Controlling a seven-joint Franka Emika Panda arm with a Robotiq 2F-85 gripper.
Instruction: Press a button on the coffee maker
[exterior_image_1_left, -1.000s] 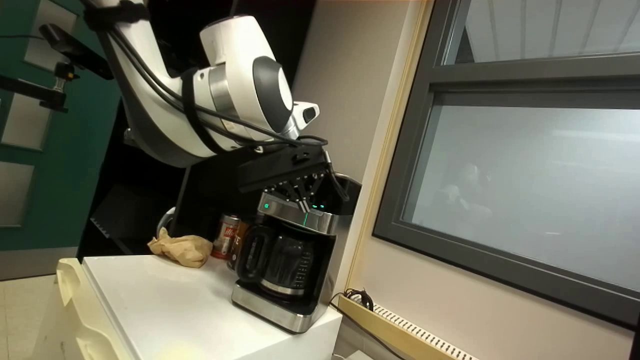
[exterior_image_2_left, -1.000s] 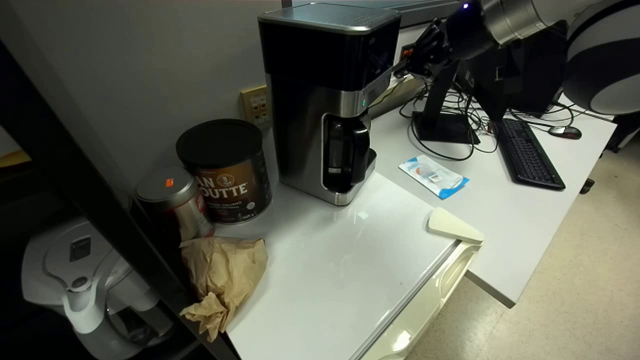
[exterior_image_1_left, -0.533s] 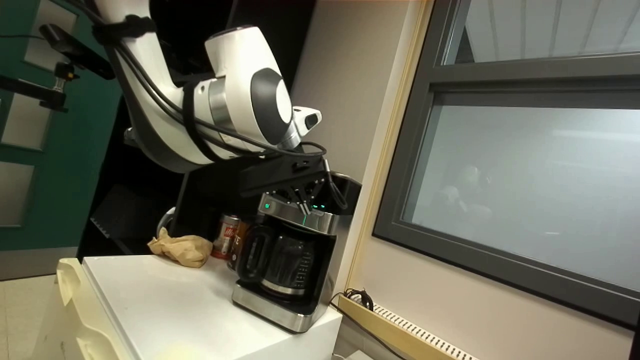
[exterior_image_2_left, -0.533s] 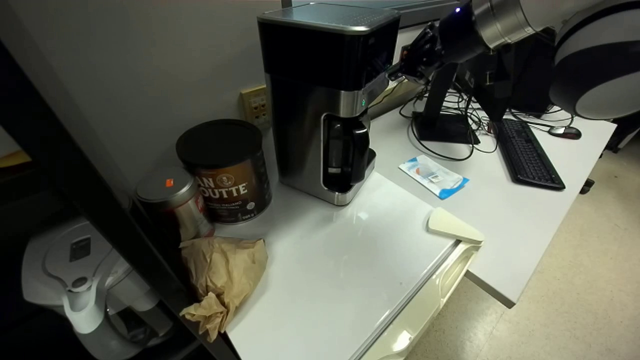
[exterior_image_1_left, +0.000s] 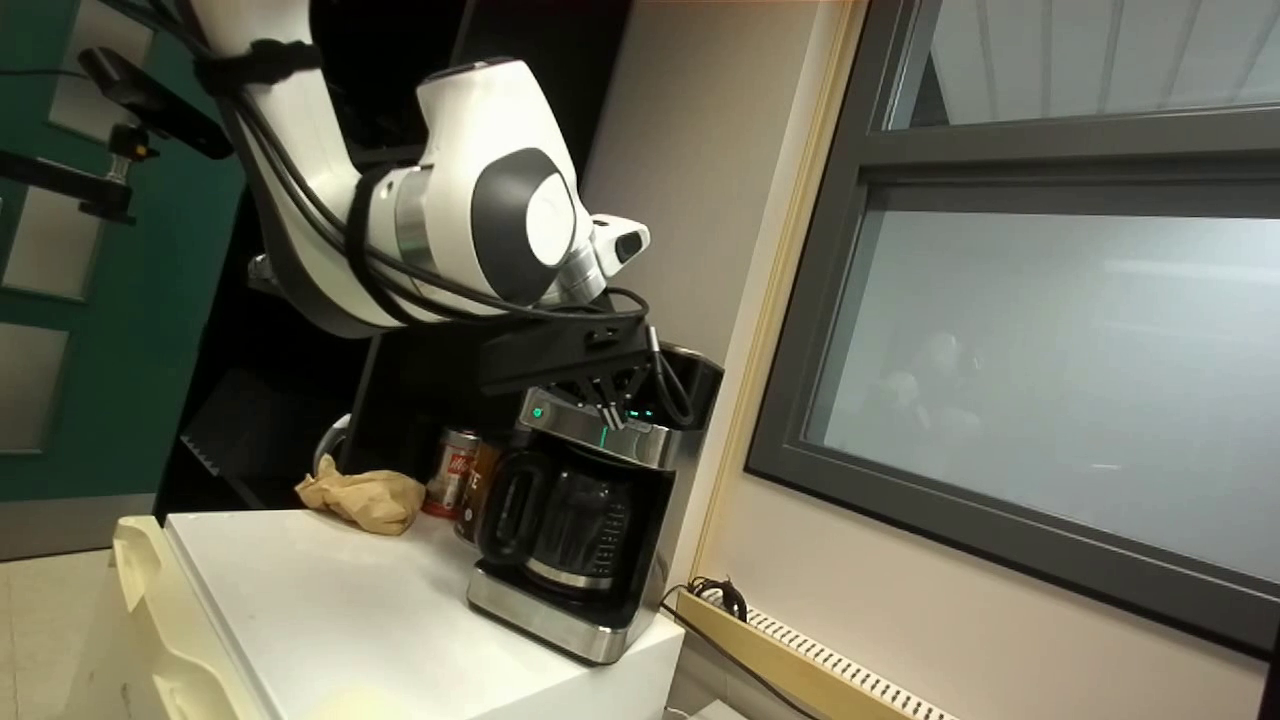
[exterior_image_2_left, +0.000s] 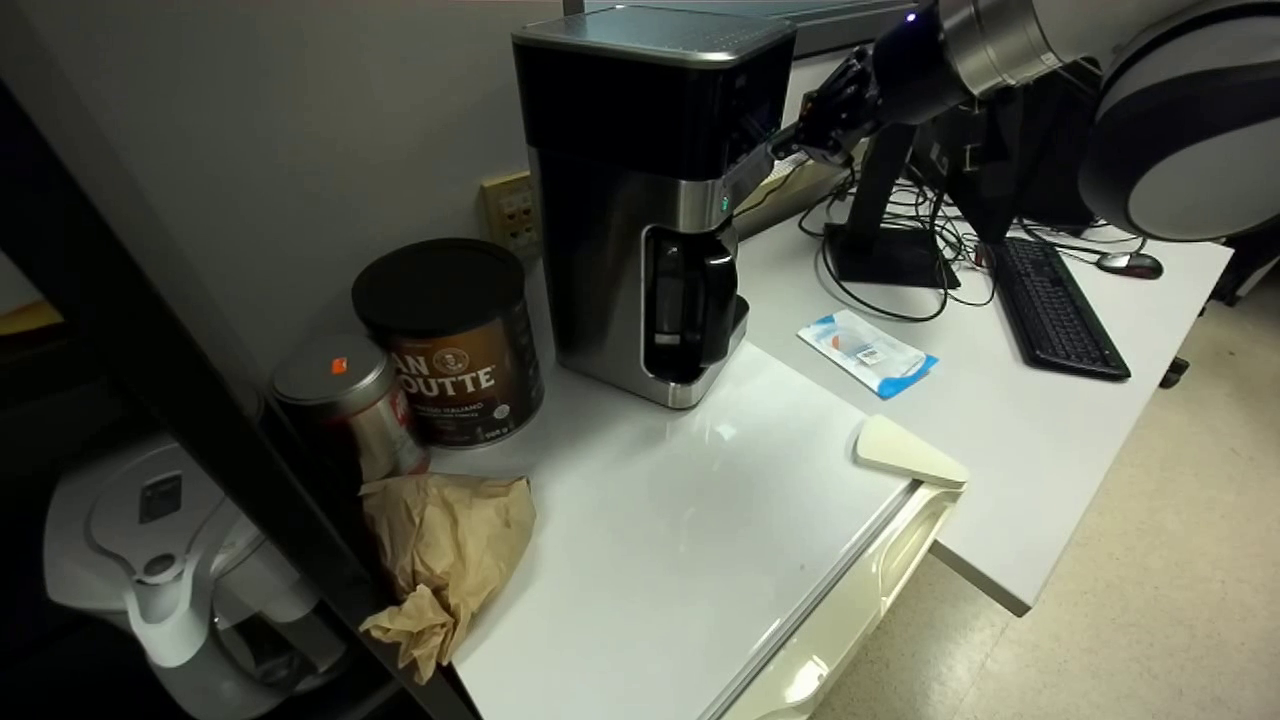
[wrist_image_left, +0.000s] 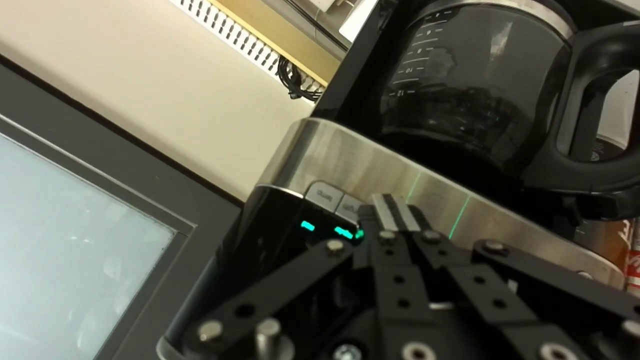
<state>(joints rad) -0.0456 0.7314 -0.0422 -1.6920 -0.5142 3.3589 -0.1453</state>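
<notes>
The black and silver coffee maker (exterior_image_1_left: 580, 520) stands upright on a white surface; it also shows in an exterior view (exterior_image_2_left: 640, 210) and the wrist view (wrist_image_left: 345, 155). My gripper (exterior_image_1_left: 613, 418) is shut and empty, its tips at the steel front band; they also show in an exterior view (exterior_image_2_left: 783, 143). In the wrist view the closed fingertips (wrist_image_left: 395, 207) lie over the band, beside a grey "temp" button (wrist_image_left: 324, 196) and a second button (wrist_image_left: 348, 207) partly hidden by a finger. Bluish-green lights (wrist_image_left: 343, 232) glow on the panel. Whether the tips press a button cannot be told.
A brown coffee tin (exterior_image_2_left: 460, 350), a small red and silver can (exterior_image_2_left: 345, 400) and a crumpled paper bag (exterior_image_2_left: 450, 550) stand beside the coffee maker. A monitor stand (exterior_image_2_left: 885, 250), cables and a keyboard (exterior_image_2_left: 1055, 305) lie on the adjoining desk. A wall and window (exterior_image_1_left: 1000, 380) are close by.
My shut gripper has moved slightly toward the coffee maker's front. The coffee maker has shifted very slightly backward.
</notes>
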